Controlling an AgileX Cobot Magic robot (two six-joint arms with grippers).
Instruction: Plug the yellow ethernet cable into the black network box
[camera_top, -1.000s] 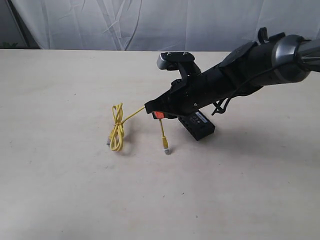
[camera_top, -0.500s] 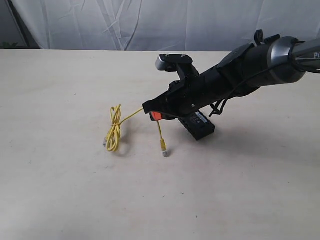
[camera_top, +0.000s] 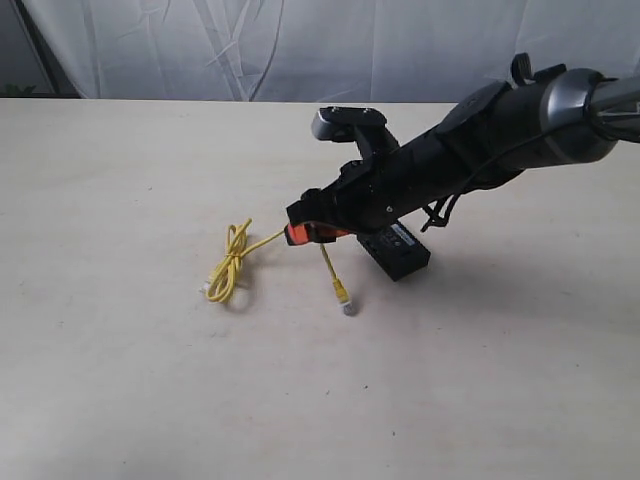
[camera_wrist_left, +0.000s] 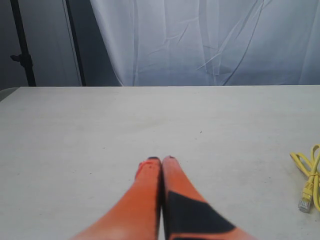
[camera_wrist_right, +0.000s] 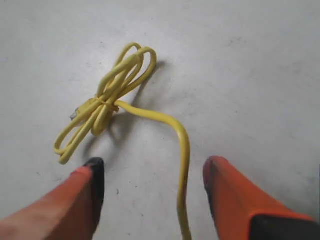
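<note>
**Right end effector lets go; cable plug drops to the table**

Since a second ago the right end effector (camera_top: 300, 232) has spread its orange fingers (camera_wrist_right: 235, 200) wide, and the free plug end of the yellow ethernet cable (camera_top: 232, 268) has swung a little right and now lies on the table (camera_top: 120, 380); the knotted bundle has slid slightly left.

Counted: one yellow ethernet cable, with two plug ends showing, one black network box (camera_top: 398, 250), two end effectors.

In the right wrist view the cable's loose strand runs between the parted fingers, closer to one of them, and whether it touches either cannot be told. The knotted loops lie on the table beyond the fingertips. In the exterior view those loops sit left of the right end effector, and the free plug lies just near and right of its tip. The box sits on the table under the right arm, right of that plug and apart from it.

The left end effector (camera_wrist_left: 161, 161) has its two fingers pressed together with nothing between them, over bare table; the cable's bundle shows at the edge of its view, well apart.
</note>
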